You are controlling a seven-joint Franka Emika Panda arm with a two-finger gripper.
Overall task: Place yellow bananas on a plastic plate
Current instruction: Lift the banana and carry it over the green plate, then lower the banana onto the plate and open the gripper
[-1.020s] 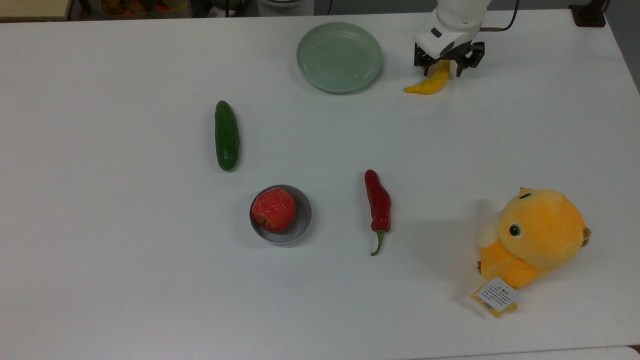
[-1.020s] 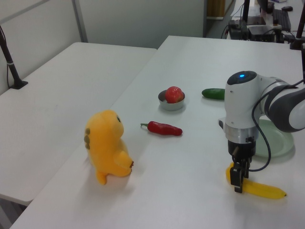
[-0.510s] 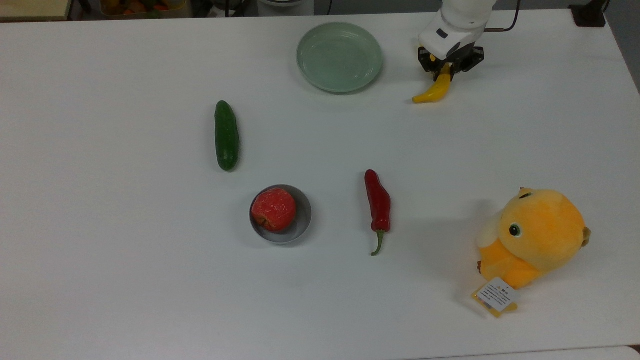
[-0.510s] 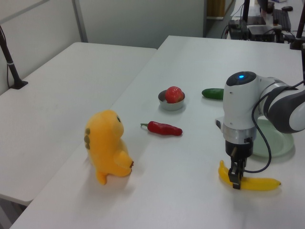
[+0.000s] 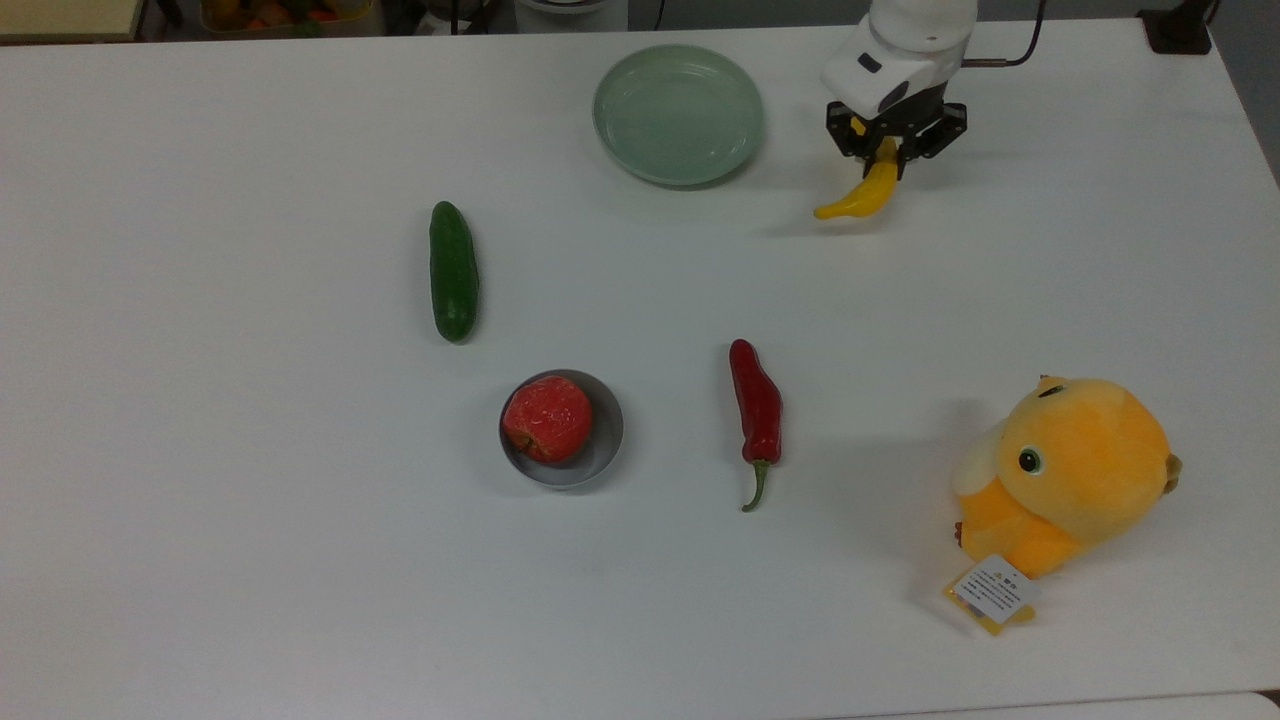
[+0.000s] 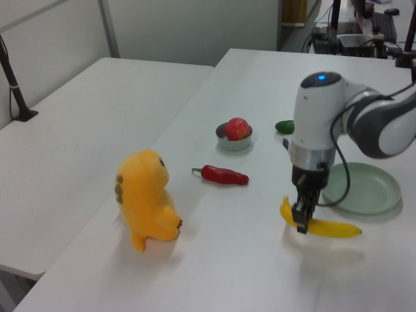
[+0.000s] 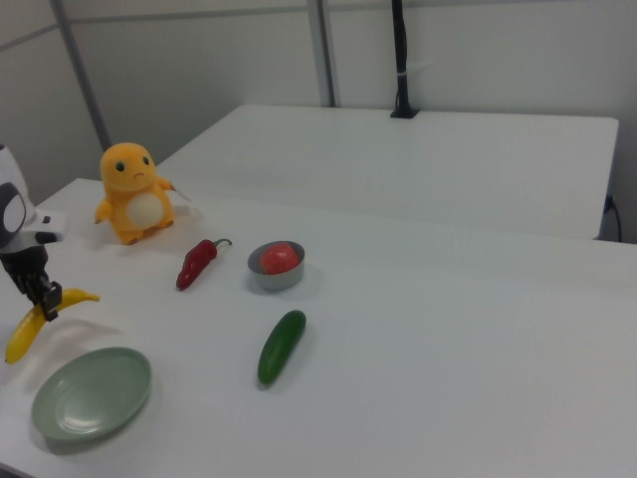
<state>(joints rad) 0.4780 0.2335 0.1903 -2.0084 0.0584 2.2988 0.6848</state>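
Yellow bananas (image 5: 866, 194), really one slim curved fruit, hang pinched near one end between the fingers of the gripper (image 5: 886, 150), lifted clear of the white table (image 5: 250, 560) above a faint shadow. In the top view the fruit is at about 3 o'clock from the pale green plastic plate (image 5: 679, 113), near its rim but apart from it.

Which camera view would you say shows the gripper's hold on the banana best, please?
The left view: the gripper pinches the banana near one end, lifted off the table. The top view foreshortens the banana; the right view shows it hanging at the right view's left edge.
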